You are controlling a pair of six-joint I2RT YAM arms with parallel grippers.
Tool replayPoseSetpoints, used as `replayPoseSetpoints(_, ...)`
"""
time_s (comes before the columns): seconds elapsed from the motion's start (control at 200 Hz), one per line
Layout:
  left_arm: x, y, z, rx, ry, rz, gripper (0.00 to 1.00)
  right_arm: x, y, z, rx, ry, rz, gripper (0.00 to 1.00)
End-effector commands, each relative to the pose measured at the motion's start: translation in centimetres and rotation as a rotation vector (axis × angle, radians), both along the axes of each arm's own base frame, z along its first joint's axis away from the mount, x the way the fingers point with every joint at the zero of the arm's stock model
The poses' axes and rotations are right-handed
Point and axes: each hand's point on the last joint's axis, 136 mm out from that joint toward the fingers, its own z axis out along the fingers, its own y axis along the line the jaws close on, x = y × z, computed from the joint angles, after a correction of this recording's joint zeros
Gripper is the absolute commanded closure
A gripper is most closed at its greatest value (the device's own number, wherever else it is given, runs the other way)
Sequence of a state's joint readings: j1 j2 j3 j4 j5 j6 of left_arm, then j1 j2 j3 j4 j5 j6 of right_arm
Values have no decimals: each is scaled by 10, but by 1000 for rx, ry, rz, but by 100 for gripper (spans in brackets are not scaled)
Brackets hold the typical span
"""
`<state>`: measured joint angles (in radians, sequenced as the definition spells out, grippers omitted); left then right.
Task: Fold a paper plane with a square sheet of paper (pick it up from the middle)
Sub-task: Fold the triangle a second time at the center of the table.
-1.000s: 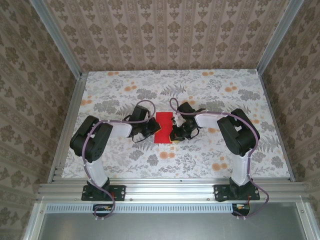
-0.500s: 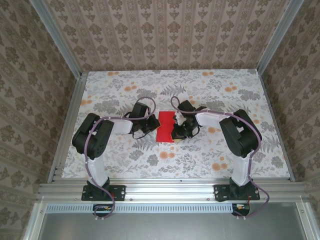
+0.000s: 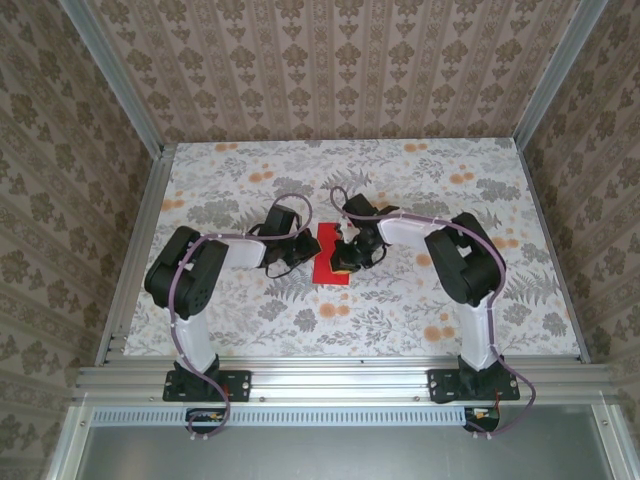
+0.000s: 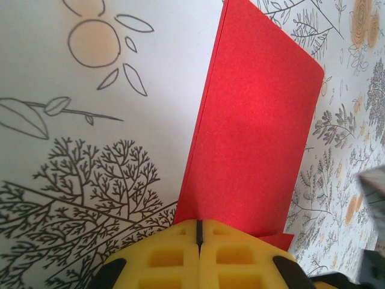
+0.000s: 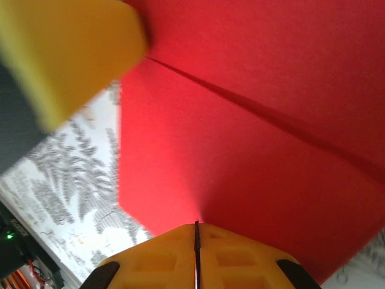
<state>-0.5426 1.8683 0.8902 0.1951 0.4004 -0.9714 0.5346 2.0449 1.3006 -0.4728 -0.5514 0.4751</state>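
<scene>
Two shut grippers bear on the square sheet of paper (image 3: pixel 327 262), lying folded in the middle of the table (image 3: pixel 400 310): left gripper (image 4: pixel 198 232) pinning its edge, right gripper (image 5: pixel 196 232) on the top layer, so I'd sweep slowly along the crease, pressing lightly, left holding firm.

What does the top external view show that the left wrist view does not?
Top external: the left arm and right arm, the aluminium frame, the patterned walls. Left wrist: the yellow left gripper, shut, at the near edge of the red sheet of paper, a second red layer peeking out below. Both: that sheet lying on the floral table.
</scene>
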Motion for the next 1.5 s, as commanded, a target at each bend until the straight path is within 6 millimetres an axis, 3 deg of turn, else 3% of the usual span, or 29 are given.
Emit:
replayPoseSetpoints(0.0,-32,33,-58,187,149,16,97,-9,-5,-6,-7,52,3,91)
replayPoseSetpoints(0.38,-32,36,-60,204,154,21,97,-67,-48,-24,-34,164,6,92)
replayPoseSetpoints(0.625,-28,33,-54,203,136,12,97,-71,-63,-16,-4,163,-46,93)
replayPoseSetpoints(0.755,-18,24,-35,171,93,-3,94,-60,-60,11,37,89,-56,92)
replayPoseSetpoints(0.885,-3,6,6,94,12,-27,82,-37,-59,46,47,-59,-72,85)
replayPoseSetpoints(1.0,4,-4,40,53,-50,-32,69,-19,-63,57,-3,-158,-85,78)
replayPoseSetpoints(1.1,4,-3,58,39,-77,-16,55,-4,-61,60,-40,-210,-87,75)
replayPoseSetpoints(1.27,-6,10,69,50,-88,37,39,19,-46,58,-64,-255,-84,71)
replayPoseSetpoints(1.495,-32,12,56,52,-49,81,32,38,-34,35,-132,-239,-62,71)
